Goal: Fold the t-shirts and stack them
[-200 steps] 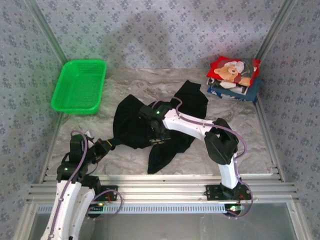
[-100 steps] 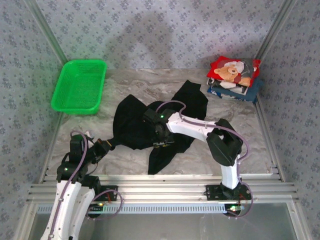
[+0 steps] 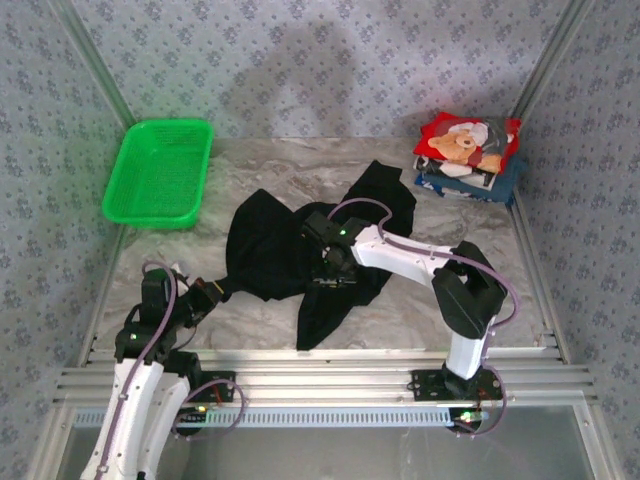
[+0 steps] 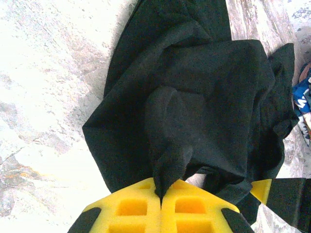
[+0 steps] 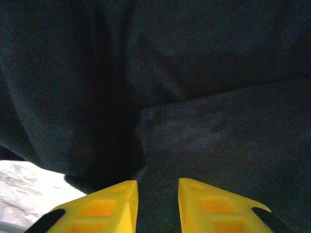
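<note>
The right arm's wrist has slid rightward across the black shirt (image 3: 262, 250) since a second ago. The right gripper (image 5: 157, 182) hovers over the shirt's middle folds, jaws parted a little with nothing between them. The left gripper (image 4: 161, 188) is at the shirt's near left edge, jaws clenched on a pinch of its cloth. The shirt lies crumpled on the worktop (image 3: 480, 255). Far left of the shirt is a green basket (image 3: 165, 123), its mesh floor showing bare. Far right of the shirt is a stack of folded shirts (image 3: 468, 160), a red teddy-bear one on top.
</note>
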Controlling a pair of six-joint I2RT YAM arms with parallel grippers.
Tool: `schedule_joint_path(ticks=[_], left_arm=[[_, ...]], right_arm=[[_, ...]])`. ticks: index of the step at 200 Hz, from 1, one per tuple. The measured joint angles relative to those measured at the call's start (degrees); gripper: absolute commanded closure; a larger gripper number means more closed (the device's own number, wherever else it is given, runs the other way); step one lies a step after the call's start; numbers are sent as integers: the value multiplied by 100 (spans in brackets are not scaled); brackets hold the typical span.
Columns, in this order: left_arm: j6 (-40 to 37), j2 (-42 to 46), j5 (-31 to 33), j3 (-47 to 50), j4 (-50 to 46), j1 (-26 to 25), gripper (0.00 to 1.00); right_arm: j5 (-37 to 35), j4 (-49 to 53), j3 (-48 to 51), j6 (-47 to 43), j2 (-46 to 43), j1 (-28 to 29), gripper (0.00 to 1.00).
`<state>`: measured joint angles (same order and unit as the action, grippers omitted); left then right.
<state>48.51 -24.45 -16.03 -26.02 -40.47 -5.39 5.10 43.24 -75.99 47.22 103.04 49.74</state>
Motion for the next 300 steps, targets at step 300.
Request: schedule_joint_path(ticks=[300], left_arm=[[-2,2,-24,33,2,0,100]], right_arm=[[1727,-1827,929,2232,90,-503,94]])
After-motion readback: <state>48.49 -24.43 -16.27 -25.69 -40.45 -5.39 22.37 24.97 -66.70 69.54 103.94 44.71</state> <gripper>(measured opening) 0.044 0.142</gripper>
